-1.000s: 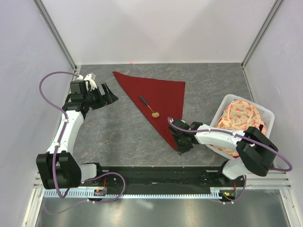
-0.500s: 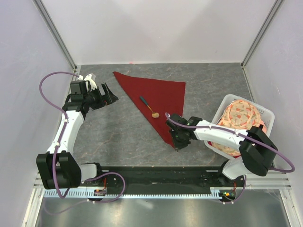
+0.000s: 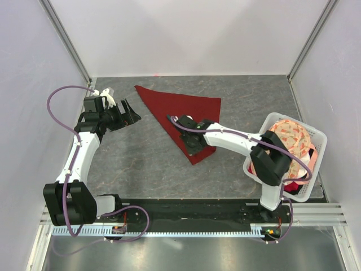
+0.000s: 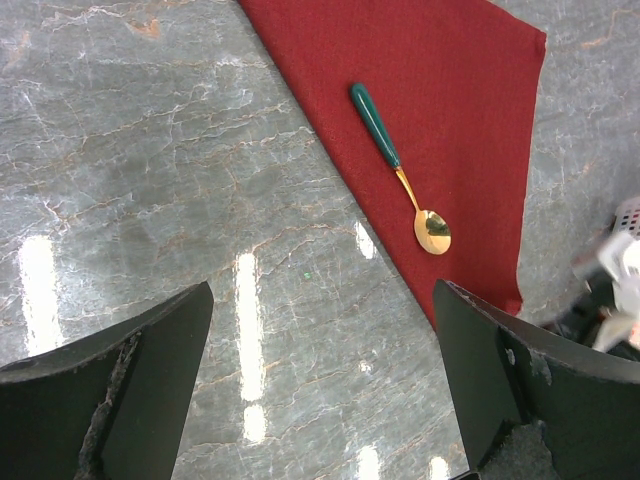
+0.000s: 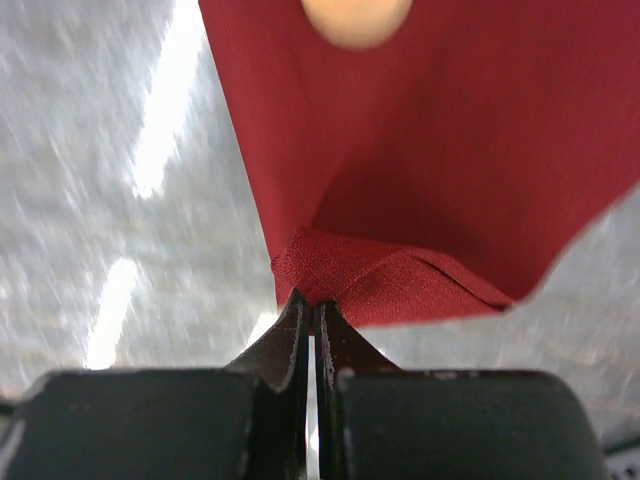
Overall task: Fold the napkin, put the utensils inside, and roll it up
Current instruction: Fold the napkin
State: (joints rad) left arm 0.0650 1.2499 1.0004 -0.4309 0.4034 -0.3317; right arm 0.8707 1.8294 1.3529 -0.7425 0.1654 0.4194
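Overhead, two close wrists — napkin (image 3: pixel 189 107) shared.

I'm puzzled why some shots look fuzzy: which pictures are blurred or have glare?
Right wrist view: table and spoon bowl smeared, napkin crisp near the fingers. Left wrist view: white glare streaks on the glossy table, right arm blurred at the edge. Top view: sharp, evenly lit.

White links, black joints on left arm (image 3: pixel 79 157) and right arm (image 3: pixel 238 141). Purple cables (image 3: pixel 47 107) along each. Left gripper (image 4: pixel 322 290) has black, scuffed fingers (image 4: pixel 120 390).
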